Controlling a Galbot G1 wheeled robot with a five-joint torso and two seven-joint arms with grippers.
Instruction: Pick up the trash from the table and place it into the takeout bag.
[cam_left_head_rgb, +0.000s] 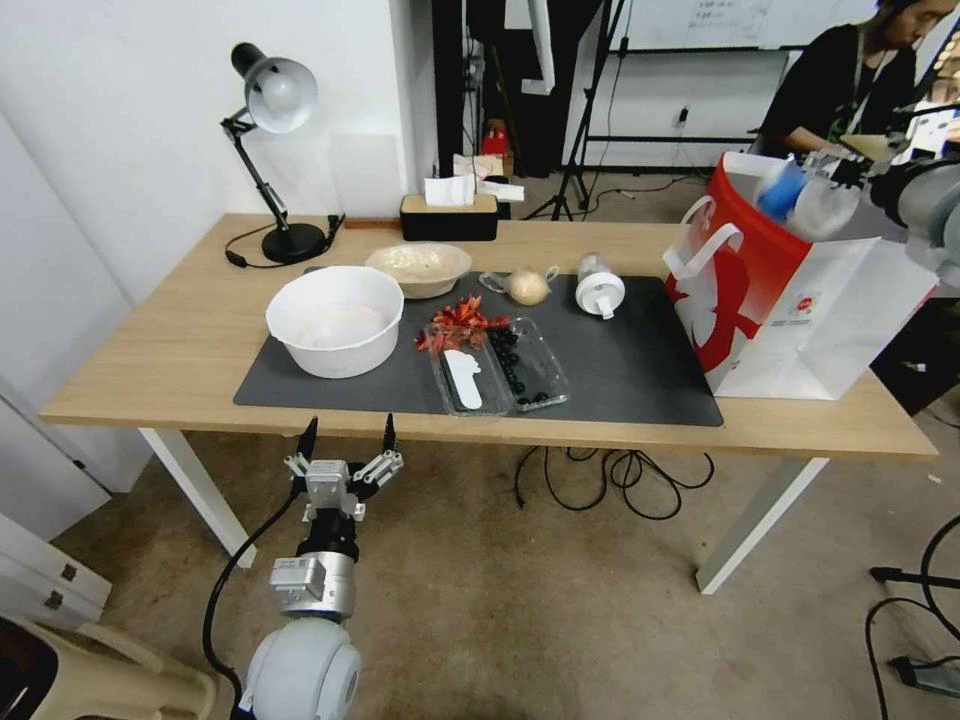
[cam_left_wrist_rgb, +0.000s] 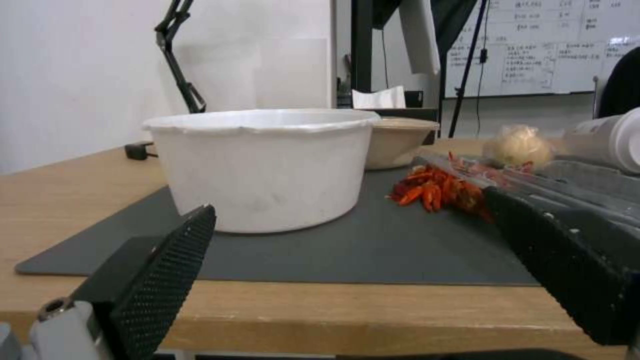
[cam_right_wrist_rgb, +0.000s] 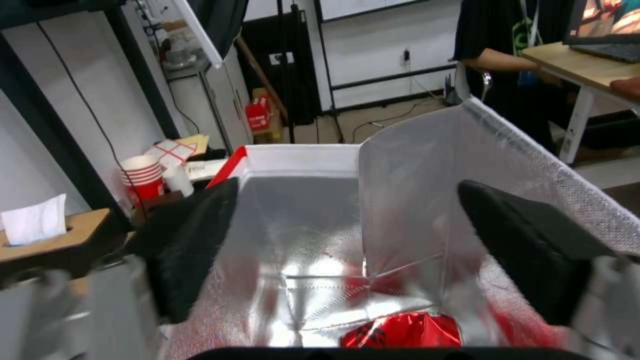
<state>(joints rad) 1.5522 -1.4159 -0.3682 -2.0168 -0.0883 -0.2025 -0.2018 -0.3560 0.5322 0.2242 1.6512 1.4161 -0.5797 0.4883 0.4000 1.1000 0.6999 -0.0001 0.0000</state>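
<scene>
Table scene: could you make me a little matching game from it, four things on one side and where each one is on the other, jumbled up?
Things:
1. crushed red can
2. white-lidded cup
3. beige bowl
4. left pincer

Places:
A. open, in front of the near edge of the table
B. lying on its side on the grey mat
C. at the bottom of the paper bag
D. upright, just behind the big white bowl

Pairs: 1-C, 2-B, 3-D, 4-A.
</scene>
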